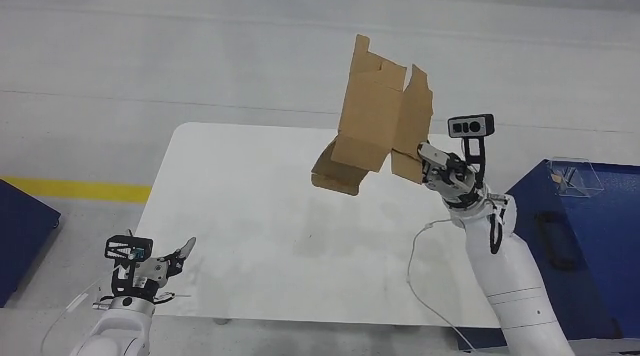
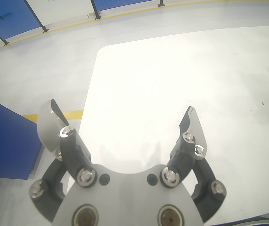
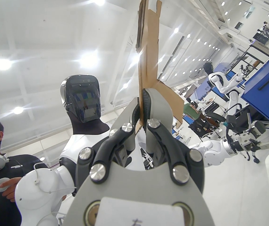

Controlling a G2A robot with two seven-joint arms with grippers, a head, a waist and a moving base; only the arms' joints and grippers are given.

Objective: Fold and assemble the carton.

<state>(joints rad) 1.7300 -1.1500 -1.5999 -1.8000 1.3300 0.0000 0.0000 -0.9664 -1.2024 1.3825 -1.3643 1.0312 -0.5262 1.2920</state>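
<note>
The right hand (image 1: 424, 155) is clamped on a lower flap edge of the carton (image 1: 374, 108). The carton, a brown cardboard blank only partly folded, is held raised and tilted above the far right part of the white tabletop (image 1: 250, 226). Its upper flaps are pointed away from the robot. The left hand (image 2: 122, 110) is held open, fingers spread wide, over the near left corner of the tabletop.

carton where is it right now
In the top view the carton is held upright over the far right part of the white table, pinched at a lower flap by the right gripper.
</note>
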